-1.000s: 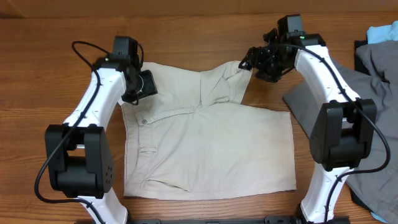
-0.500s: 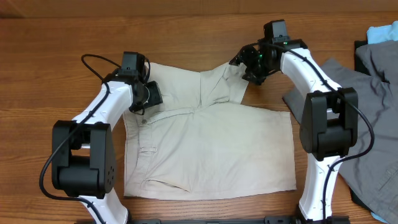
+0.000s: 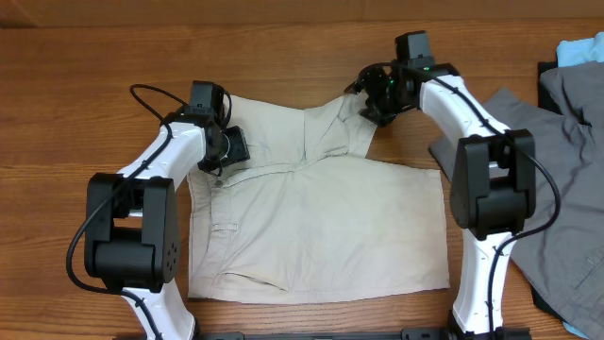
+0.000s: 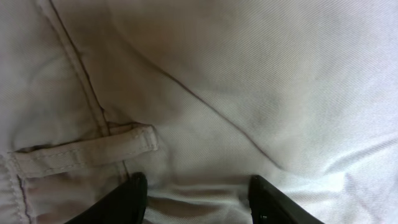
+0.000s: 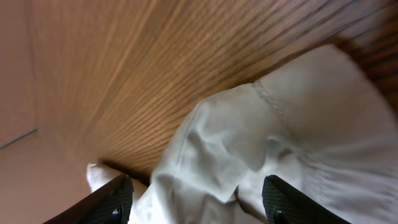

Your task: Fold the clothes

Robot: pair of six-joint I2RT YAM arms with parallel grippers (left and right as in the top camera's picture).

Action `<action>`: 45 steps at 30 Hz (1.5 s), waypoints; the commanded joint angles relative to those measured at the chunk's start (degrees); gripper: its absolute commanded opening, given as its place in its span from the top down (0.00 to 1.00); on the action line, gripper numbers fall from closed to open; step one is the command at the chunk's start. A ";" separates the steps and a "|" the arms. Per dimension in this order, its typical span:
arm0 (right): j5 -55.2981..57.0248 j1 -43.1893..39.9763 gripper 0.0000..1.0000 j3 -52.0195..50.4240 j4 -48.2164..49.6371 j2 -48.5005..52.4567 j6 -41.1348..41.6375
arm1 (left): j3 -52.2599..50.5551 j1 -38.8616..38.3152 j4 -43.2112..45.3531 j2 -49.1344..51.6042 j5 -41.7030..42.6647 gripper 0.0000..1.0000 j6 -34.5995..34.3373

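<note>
The pale beige shorts (image 3: 321,222) lie spread on the wooden table, waistband to the left, one leg bunched up at the far side. My left gripper (image 3: 229,146) is open and pressed down on the fabric (image 4: 236,93) beside a belt loop (image 4: 87,152) at the far left corner. My right gripper (image 3: 370,99) is open over the crumpled far right leg edge (image 5: 249,143), fingers on either side of the bunched cloth.
A grey garment (image 3: 557,161) lies at the right, partly under my right arm. A light blue garment (image 3: 578,49) sits at the far right corner. Bare wooden table (image 3: 75,142) lies left of the shorts and along the far edge.
My left gripper slid right and down onto the waistband corner. My right gripper moved left and lowered over the bunched leg edge. The shorts have barely shifted.
</note>
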 commanded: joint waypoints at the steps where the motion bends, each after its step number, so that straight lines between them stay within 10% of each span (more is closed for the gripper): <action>1: -0.28 1.62 0.30 0.55 1.44 1.95 0.50 | -1.29 -0.59 -0.72 4.26 0.68 0.43 -1.03; 5: -0.07 2.71 0.32 0.55 3.74 1.95 1.73 | -1.29 -0.59 -1.11 4.26 0.68 0.43 -1.03; 7: 0.81 3.19 0.53 0.55 3.76 1.95 2.45 | -1.29 -0.59 -1.49 4.26 0.68 0.43 -1.03; 9: 1.05 3.41 0.96 0.57 3.48 1.95 2.45 | -1.29 -0.59 -1.77 4.26 0.66 0.43 -1.01; 21: -4.24 -2.25 0.96 27.45 -10.82 -2.23 -11.74 | -1.29 -0.59 -2.45 4.26 0.22 0.44 -1.01; 28: 32.57 -2.01 0.87 35.58 -47.04 -1.62 -19.58 | -1.29 -0.57 -2.60 4.26 0.17 0.44 -0.96; 33: 54.80 -4.92 0.62 27.71 -47.93 -1.38 -15.43 | -1.29 -0.57 -2.82 4.26 0.17 0.44 -0.33; 45: 19.76 -11.56 0.43 26.77 -42.97 -0.72 -37.73 | -0.74 1.97 -5.40 4.24 -2.32 0.46 0.63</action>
